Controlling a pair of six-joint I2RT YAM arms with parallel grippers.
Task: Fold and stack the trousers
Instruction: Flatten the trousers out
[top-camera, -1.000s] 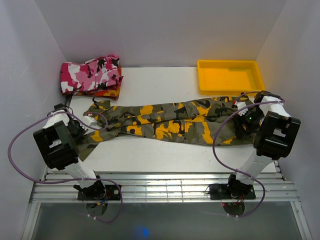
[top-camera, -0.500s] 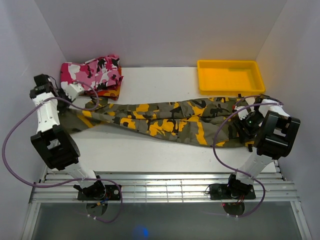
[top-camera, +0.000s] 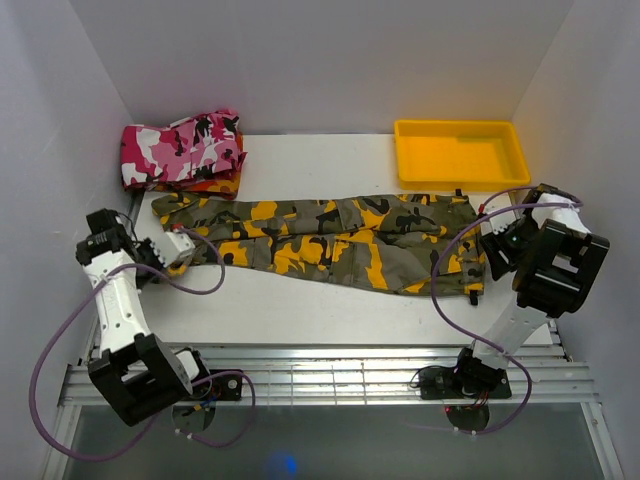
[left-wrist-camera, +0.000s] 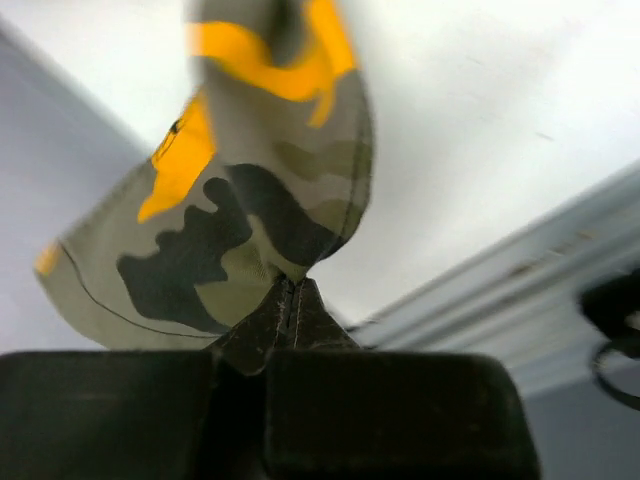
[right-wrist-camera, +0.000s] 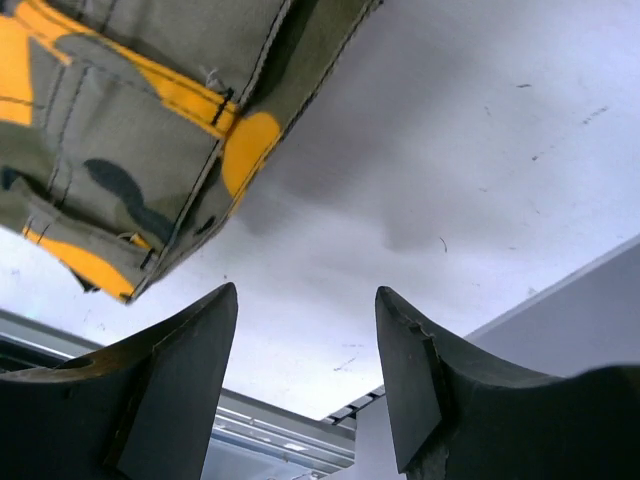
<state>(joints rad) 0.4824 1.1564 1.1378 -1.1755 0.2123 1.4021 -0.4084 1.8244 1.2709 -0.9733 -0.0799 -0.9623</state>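
While the top view looked down, trousers (top-camera: 330, 235): spread long and flat across the table (top-camera: 320, 305), left to right, waist end at the right, leg ends at the left!
Top view, left gripper (top-camera: 180, 245): raised above the near-left corner of the cloth, right on a leg end; the jaws were too small to read from up there.
Top view, right gripper (top-camera: 495, 250): low at the table's right edge, just beside the waist end.
Top view, pink camouflage garment (top-camera: 180, 148): folded in the far-left corner, lying on top of the red-orange garment (top-camera: 205, 187), both just behind the leg ends.
Top view, yellow tray (top-camera: 404, 155): far right, just behind the waist end.
Left wrist view, left gripper (left-wrist-camera: 292, 300): clamped tight, the 2 fingertips pressed together with a fold of olive cloth pinched between them.
Left wrist view, trousers (left-wrist-camera: 270, 170): 1 leg end rose from the pinch in olive, black and yellow-orange patches, hem stitching plain to see, the white table behind it blurred.
Right wrist view, right gripper (right-wrist-camera: 305, 300): spread wide and gripping nothing, the 2 dark fingers (right-wrist-camera: 185, 370) with bare table showing in the gap.
Right wrist view, trousers (right-wrist-camera: 120, 120): a stitched corner filled the upper left, ahead of the fingers and touching neither, its shadow cast on the table.
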